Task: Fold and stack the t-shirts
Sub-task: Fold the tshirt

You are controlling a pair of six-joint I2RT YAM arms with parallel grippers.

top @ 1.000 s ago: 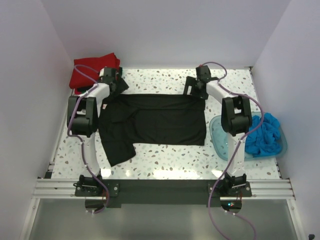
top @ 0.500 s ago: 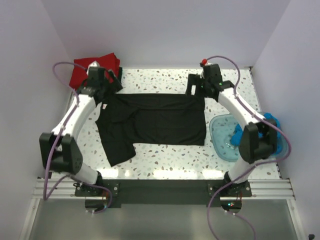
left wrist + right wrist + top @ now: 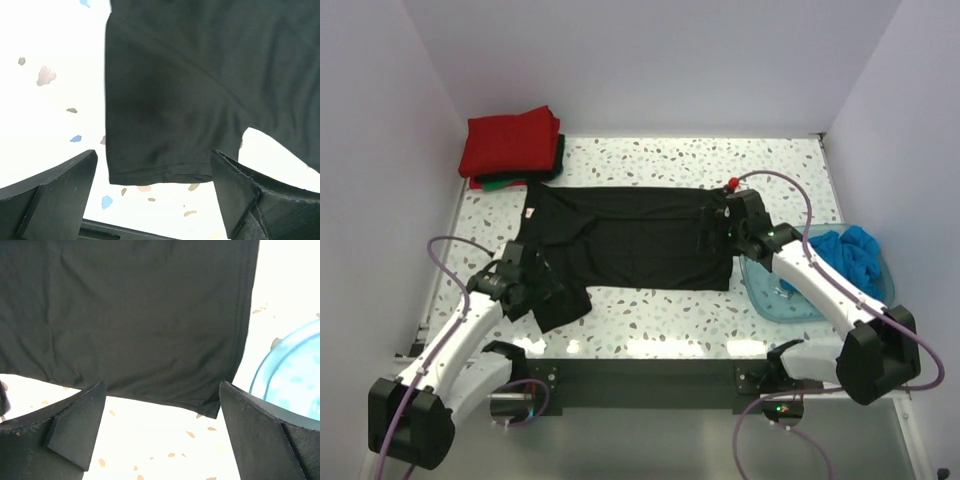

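several shirts, two empty grippers

one black t-shirt [image 3: 630, 235] lies spread flat across the middle of the speckled table [image 3: 660, 310], its sleeve [image 3: 570, 298] angled toward the near left. at the far left corner sits a folded stack: one red t-shirt [image 3: 508, 145] on top of black and green t-shirts [image 3: 515, 183]. one bright blue t-shirt [image 3: 848, 262] is bunched in the single blue tub [image 3: 760, 290] at the right. the left gripper [image 3: 154, 162] hovers over the sleeve's hem, jaws spread wide, holding nothing. the right gripper [image 3: 161, 390] hangs over the black shirt's right edge beside the tub, equally wide, also empty.
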